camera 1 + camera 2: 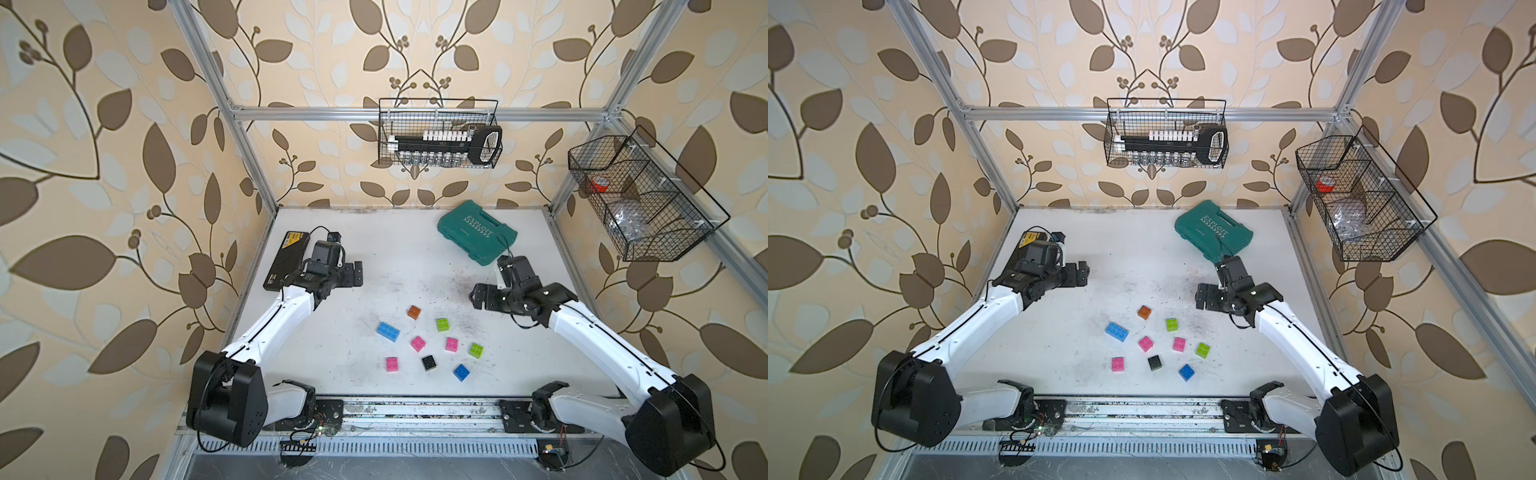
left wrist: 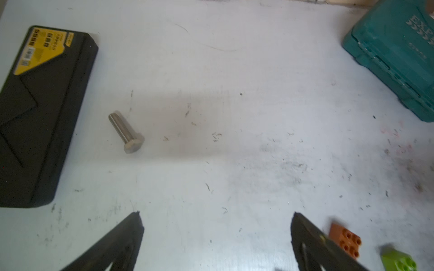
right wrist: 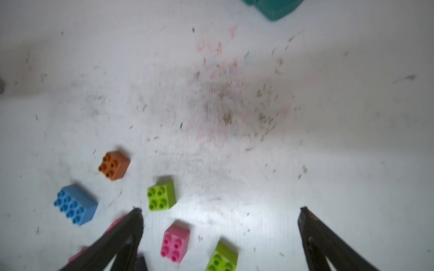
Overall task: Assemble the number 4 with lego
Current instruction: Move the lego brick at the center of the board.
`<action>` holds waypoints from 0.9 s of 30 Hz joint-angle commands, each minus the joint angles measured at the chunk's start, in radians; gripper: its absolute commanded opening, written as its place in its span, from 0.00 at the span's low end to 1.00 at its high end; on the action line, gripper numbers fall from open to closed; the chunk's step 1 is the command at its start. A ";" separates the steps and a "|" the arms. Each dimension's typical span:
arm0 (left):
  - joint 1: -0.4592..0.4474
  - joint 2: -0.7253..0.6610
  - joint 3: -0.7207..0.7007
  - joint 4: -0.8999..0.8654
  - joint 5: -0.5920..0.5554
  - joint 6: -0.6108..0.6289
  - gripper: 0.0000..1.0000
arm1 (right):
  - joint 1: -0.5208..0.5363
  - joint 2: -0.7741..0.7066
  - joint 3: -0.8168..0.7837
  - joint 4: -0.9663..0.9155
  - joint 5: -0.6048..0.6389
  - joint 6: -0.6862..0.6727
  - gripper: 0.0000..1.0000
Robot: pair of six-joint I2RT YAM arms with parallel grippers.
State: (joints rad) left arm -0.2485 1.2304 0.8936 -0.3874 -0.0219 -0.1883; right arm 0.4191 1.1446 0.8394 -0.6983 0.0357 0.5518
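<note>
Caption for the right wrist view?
Open right gripper over scuffed white table; orange brick, long blue brick, lime green brick and pink brick lie loose.

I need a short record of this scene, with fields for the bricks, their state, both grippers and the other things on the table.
bricks: orange brick, black brick, long blue brick, small blue brick, two lime green bricks, three pink bricks
state: all loose on the white table, none joined
assembly: not begun
left gripper: open, holds nothing
right gripper: open, holds nothing
other things: teal tool case, black case with yellow label, metal bolt
</note>
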 commanded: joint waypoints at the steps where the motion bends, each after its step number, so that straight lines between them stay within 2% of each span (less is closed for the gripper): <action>1: -0.011 -0.099 -0.057 -0.077 0.053 -0.067 0.99 | 0.094 -0.019 -0.049 -0.142 -0.019 0.207 0.98; 4: -0.011 -0.158 -0.111 -0.053 0.087 -0.082 0.99 | 0.129 -0.014 -0.095 -0.155 0.004 0.287 0.97; 8: -0.012 -0.180 -0.120 -0.038 0.135 -0.085 0.99 | 0.140 -0.019 -0.150 -0.133 0.018 0.344 0.85; 19: -0.012 -0.146 -0.118 -0.005 0.177 -0.083 0.99 | 0.142 0.084 -0.177 -0.057 -0.030 0.373 0.66; 27: -0.012 -0.161 -0.120 -0.006 0.156 -0.077 0.99 | 0.142 0.144 -0.175 -0.038 -0.072 0.378 0.61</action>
State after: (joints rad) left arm -0.2611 1.0847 0.7746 -0.4152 0.1310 -0.2638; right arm 0.5552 1.2705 0.6720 -0.7437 -0.0132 0.9169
